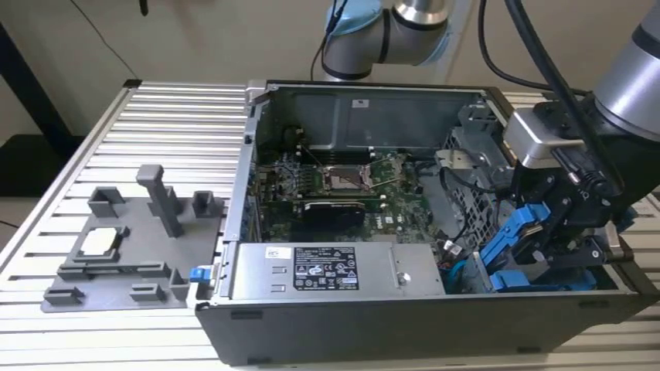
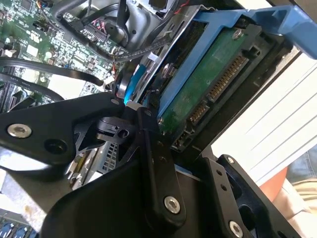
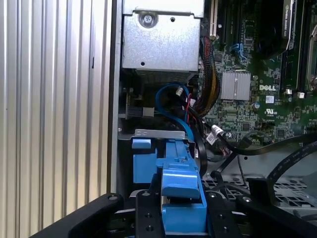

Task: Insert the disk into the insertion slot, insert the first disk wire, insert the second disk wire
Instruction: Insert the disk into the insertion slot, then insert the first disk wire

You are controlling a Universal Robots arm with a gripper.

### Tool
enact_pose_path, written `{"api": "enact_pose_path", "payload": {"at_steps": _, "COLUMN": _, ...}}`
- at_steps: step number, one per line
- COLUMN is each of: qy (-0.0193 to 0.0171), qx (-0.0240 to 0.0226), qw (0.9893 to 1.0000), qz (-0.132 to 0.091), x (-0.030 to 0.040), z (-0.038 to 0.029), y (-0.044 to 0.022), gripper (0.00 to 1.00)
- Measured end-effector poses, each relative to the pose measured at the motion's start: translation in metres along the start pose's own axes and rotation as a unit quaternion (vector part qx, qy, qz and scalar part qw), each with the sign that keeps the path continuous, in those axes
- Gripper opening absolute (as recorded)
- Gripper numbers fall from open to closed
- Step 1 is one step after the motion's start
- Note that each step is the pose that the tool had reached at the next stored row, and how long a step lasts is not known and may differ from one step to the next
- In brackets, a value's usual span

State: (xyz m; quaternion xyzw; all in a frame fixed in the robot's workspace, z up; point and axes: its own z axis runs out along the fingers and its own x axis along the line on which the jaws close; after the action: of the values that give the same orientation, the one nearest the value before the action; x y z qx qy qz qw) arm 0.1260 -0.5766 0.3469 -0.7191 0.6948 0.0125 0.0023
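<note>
At the lower right of the exterior view, the black gripper (image 1: 552, 236) is clenched on the flat silver disk in its bright blue plastic frame (image 1: 508, 236), whose long axis stands steeply tilted, with the lower end toward the narrow grey sheet-metal insertion slot (image 1: 487, 267) just below the jaws.

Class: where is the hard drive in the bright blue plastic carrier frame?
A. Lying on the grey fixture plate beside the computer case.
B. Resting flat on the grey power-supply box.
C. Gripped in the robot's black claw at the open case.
C: in the first wrist view the black claw clamps the hard drive in its bright blue plastic carrier frame from both sides, at the open grey metal case.
</note>
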Motion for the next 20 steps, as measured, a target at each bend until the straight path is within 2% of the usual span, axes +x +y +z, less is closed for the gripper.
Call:
{"api": "enact_pose_path", "payload": {"at_steps": 6, "qy": -0.0001, "qx": 0.0001, "qw": 1.0, "qz": 0.0, "x": 0.0, "z": 0.0003, "y": -0.0001, "gripper": 0.34}}
{"api": "enact_pose_path", "payload": {"at_steps": 7, "qy": -0.0001, "qx": 0.0, "qw": 1.0, "qz": 0.0, "x": 0.0, "z": 0.0004, "y": -0.0001, "gripper": 0.4}}
{"api": "enact_pose_path", "payload": {"at_steps": 8, "qy": -0.0002, "qx": 0.0, "qw": 1.0, "qz": 0.0, "x": 0.0, "z": 0.0005, "y": -0.0001, "gripper": 0.4}}
{"api": "enact_pose_path", "payload": {"at_steps": 9, "qy": -0.0001, "qx": 0.0, "qw": 1.0, "qz": 0.0, "x": 0.0, "z": 0.0005, "y": 0.0, "gripper": 0.47}}
{"api": "enact_pose_path", "payload": {"at_steps": 14, "qy": -0.0001, "qx": 0.0, "qw": 1.0, "qz": 0.0, "x": 0.0, "z": 0.0005, "y": 0.0, "gripper": 0.47}}
{"api": "enact_pose_path", "payload": {"at_steps": 17, "qy": 0.0, "qx": -0.0001, "qw": 1.0, "qz": 0.0, "x": -0.0001, "z": -0.0047, "y": 0.0001, "gripper": 0.47}}
{"api": "enact_pose_path", "payload": {"at_steps": 20, "qy": 0.0002, "qx": -0.0004, "qw": 1.0, "qz": 0.0, "x": -0.0003, "z": -0.0143, "y": 0.0002, "gripper": 0.47}}
